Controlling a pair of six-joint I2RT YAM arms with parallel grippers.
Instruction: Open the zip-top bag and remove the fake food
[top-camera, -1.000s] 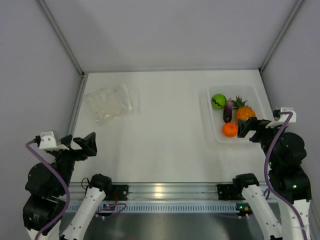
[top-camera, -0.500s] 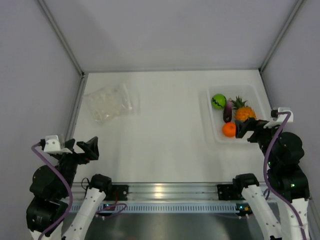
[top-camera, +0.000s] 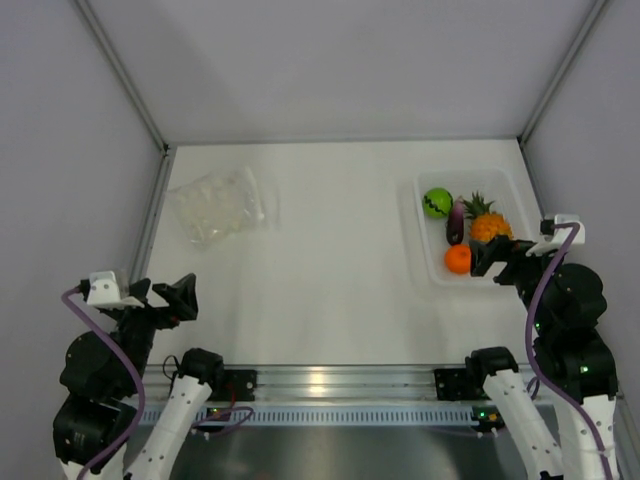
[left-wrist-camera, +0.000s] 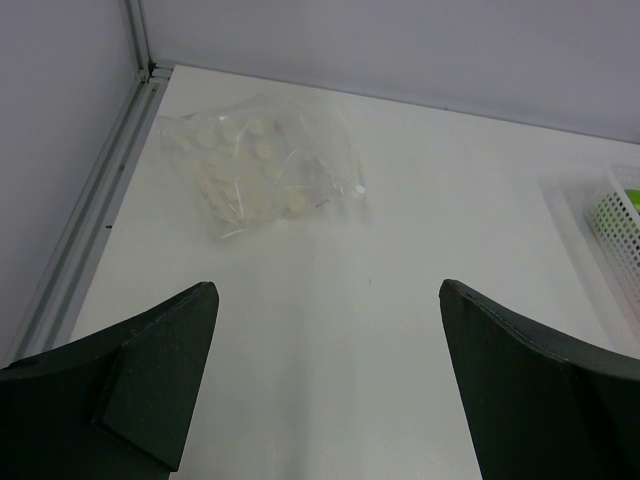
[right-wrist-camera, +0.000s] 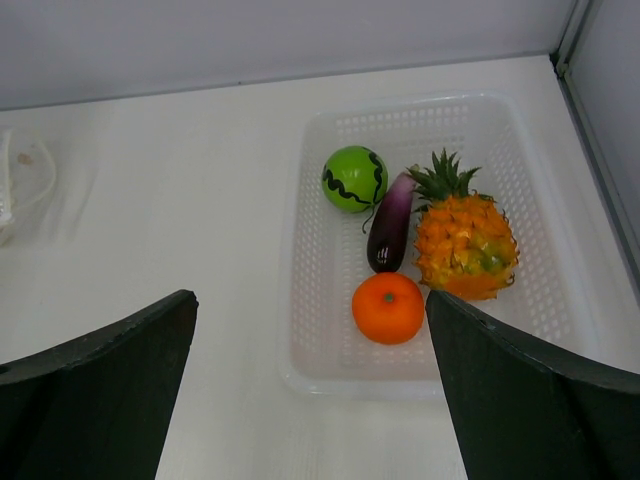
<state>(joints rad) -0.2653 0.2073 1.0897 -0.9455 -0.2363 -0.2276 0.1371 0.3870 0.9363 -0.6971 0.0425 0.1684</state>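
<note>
Across the desk (top-camera: 330, 250) little has changed. The larger fake food (top-camera: 459, 259) is held in the tray (top-camera: 419, 235) at 2 o'clock, and the zip-top bag (top-camera: 220, 205) lies flat at 10 o'clock (pale round pieces still inside). The left pincer (left-wrist-camera: 325, 290), drawn back slightly, and the right pincer (right-wrist-camera: 310, 295) are spread wide and empty.

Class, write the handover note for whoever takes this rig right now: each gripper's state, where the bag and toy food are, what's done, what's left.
Both open and empty: the left gripper above the table by its base, the right gripper over the near edge of the tray.
The zip-top bag lies flat at far left, pale round toys visible inside; zip state unclear.
The green ball, eggplant, pineapple and orange lie in the tray.
Done: no food seen taken out. Left: unclear.
</note>
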